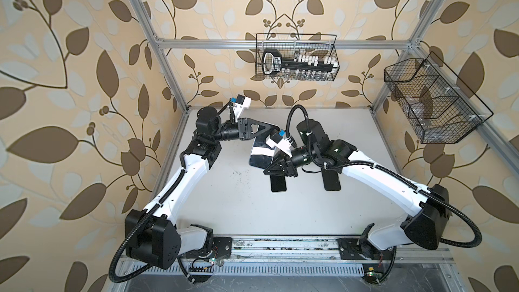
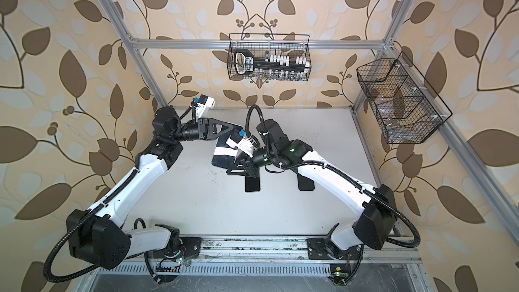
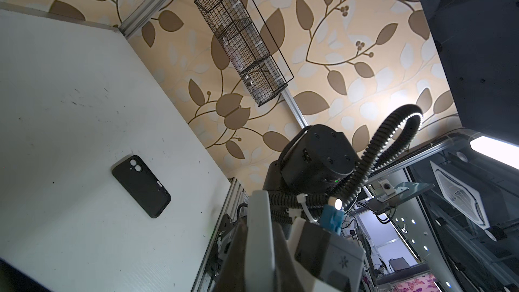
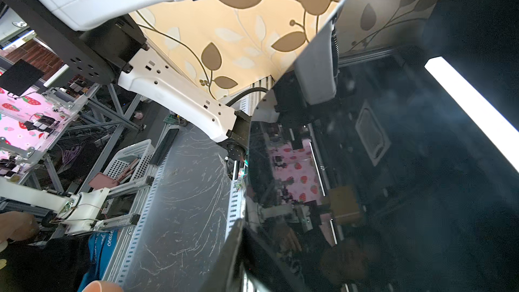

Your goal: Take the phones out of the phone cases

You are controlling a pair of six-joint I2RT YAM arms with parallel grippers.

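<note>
Nearest, flat on the front half of the white, scuffed table (image 1: 238, 209): two matte black rectangles with rounded corners. These are the left slab (image 1: 278, 186), at the table's middle and partly covered from above, and the right slab (image 1: 332, 183), toward the table's right edge under the right arm.

From the left wrist view, flat on the table near its right edge: an empty phone case (image 3: 141, 186), matte black with two round lens cut-outs at one end. Cannot tell which of the two slabs it is.

Above the table's middle, just over the left slab: the right gripper (image 1: 268, 169), a black triangular frame set at the near end of the phone (image 1: 258, 161). Cannot tell whether its jaws have closed on anything.

Held clear of the table, over its middle: the phone — a thin, glossy black slab with a white reflected band across it. Long axis running from the table's front toward its back, leaning slightly right, with the mirror-like face turned upward.

At the phone's far end: the left gripper (image 1: 273, 130), clamped tight on that end.

Beyond the table's back edge, on the leaf-patterned wall: the rear basket (image 1: 297, 57), black wire mesh. Past the table's right edge: the side basket (image 1: 432, 102), black wire with compartments.
</note>
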